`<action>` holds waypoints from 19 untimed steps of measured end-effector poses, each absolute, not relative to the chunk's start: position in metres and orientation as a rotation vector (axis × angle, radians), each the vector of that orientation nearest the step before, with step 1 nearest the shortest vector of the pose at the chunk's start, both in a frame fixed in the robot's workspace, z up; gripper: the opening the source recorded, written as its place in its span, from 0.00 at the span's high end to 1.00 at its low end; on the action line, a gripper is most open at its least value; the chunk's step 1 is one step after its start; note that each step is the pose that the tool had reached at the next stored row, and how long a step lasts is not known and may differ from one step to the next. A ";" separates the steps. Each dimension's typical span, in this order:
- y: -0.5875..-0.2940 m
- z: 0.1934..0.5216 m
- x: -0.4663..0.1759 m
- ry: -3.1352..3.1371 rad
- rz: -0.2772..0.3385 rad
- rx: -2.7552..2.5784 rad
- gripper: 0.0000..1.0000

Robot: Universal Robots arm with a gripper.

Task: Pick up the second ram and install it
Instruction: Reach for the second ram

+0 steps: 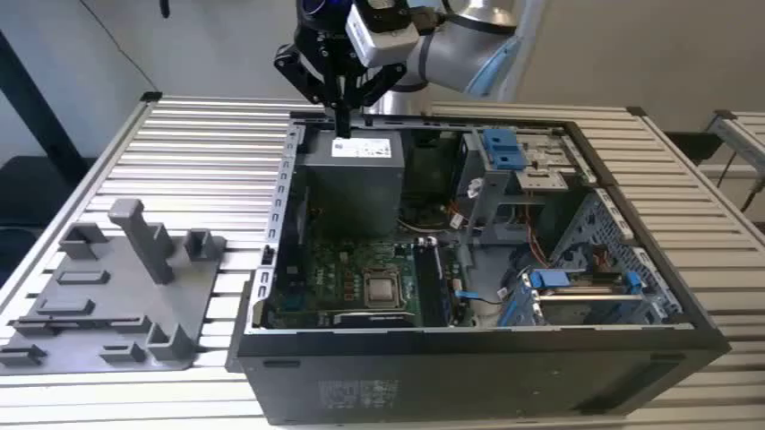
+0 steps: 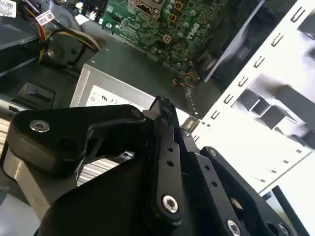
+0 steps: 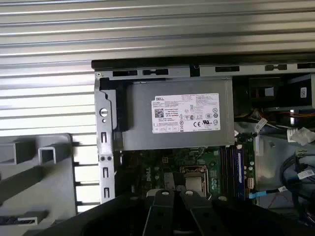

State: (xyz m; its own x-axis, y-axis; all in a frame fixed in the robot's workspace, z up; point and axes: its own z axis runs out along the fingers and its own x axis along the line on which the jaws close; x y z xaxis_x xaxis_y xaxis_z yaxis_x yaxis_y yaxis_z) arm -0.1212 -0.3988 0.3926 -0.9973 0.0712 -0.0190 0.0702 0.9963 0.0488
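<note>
One arm (image 1: 460,45) is over the open computer case (image 1: 478,381), which lies side-panel up on the slatted worktop (image 1: 192,152). The jaws are pressed together, with nothing seen between them. In the exterior view they hang just above the far end of the power supply (image 1: 353,175), close to the case wall. In the second wrist view the black fingers (image 2: 166,147) meet over the same grey, labelled power supply box. The grey holder tray (image 1: 120,296) rests on the worktop at the exterior view's left, just beside the case, with its posts upright. In the first wrist view, dark strips stand in the memory slots (image 3: 231,167) just beside the processor socket (image 3: 191,179) on the green motherboard (image 3: 147,169). I cannot tell which of these strips, if any, is the second ram. The slots are well apart from the jaws, with the power supply between them.
</note>
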 end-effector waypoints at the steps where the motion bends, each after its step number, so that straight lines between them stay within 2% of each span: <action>1: -0.399 0.393 -0.121 3.118 0.075 0.110 0.89; 19: -0.399 0.393 -0.134 3.118 0.076 0.106 0.89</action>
State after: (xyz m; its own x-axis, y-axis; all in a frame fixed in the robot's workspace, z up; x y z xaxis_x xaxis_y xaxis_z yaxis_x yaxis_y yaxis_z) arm -0.1336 -0.3988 0.3926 -0.9975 0.0685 -0.0195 0.0675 0.9965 0.0496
